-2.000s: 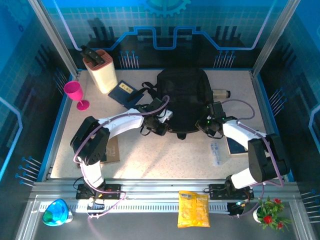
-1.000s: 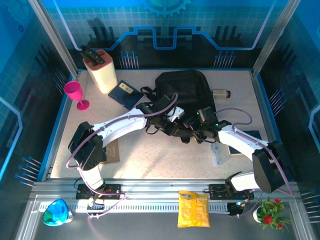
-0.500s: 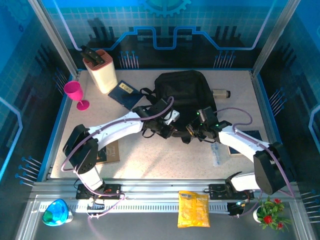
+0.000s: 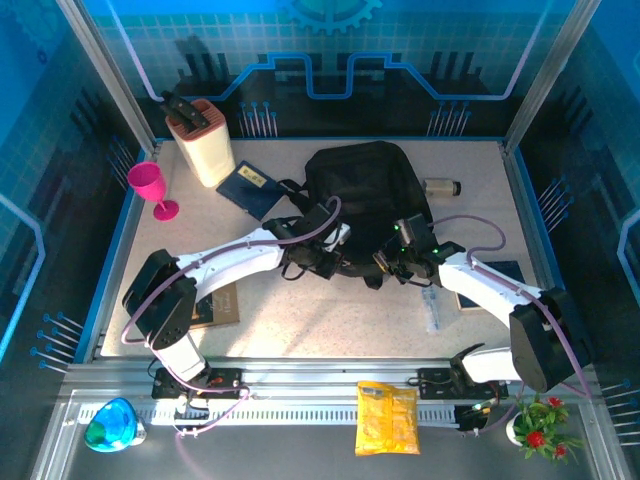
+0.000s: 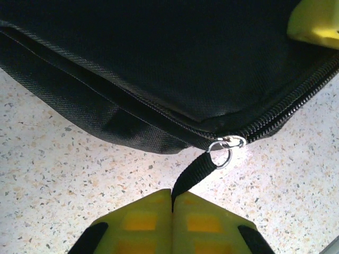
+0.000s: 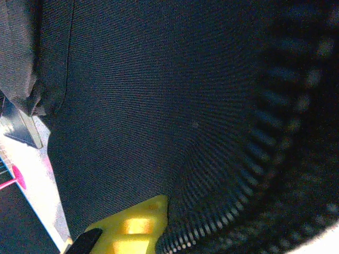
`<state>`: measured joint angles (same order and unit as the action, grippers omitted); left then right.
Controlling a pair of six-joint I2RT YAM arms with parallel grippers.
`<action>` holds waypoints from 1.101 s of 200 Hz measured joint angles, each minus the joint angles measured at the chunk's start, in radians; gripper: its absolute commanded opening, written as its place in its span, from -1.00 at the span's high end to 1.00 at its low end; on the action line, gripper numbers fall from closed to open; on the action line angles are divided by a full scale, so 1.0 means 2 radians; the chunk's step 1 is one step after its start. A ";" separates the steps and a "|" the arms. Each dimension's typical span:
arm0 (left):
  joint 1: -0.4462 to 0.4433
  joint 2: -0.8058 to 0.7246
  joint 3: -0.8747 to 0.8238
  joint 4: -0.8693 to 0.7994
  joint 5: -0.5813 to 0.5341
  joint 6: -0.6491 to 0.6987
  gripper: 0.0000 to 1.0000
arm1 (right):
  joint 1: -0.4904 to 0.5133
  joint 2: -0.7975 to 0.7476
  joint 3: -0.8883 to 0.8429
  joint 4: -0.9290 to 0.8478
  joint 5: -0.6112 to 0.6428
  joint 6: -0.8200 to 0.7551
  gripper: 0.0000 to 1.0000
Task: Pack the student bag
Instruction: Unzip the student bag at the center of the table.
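The student bag [image 4: 365, 190], a big black backpack, lies at the back middle of the table. My left gripper [image 4: 333, 262] is at its near edge, shut on the black zipper pull strap [image 5: 195, 174], which hangs from a metal ring [image 5: 224, 154] on the slider. In the left wrist view the strap runs taut into the closed yellow jaws of my left gripper [image 5: 172, 198]. My right gripper [image 4: 386, 266] is just to the right, shut on the bag's fabric [image 6: 159, 106] beside the zipper teeth [image 6: 254, 174]. One yellow finger [image 6: 132, 227] shows; the other is hidden under the cloth.
A knife block [image 4: 205, 140], a pink goblet [image 4: 150, 185] and a dark blue notebook [image 4: 250, 187] stand at the back left. A small cylinder [image 4: 440, 186], a clear bottle [image 4: 431, 305] and another notebook [image 4: 478, 290] lie at the right. A yellow packet [image 4: 388, 418] rests on the front rail.
My right gripper has closed on the bag's edge. My left gripper has drawn the zipper pull a little to the left.
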<state>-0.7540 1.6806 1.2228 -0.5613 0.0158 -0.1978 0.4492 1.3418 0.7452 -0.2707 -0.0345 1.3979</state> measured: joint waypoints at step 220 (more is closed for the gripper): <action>-0.046 0.006 0.000 0.059 0.099 -0.045 1.00 | 0.001 0.030 0.001 -0.002 0.013 -0.021 0.85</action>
<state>-0.8452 1.6920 1.2228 -0.4442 0.2142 -0.2874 0.4503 1.4021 0.7464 -0.2741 -0.0093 1.3563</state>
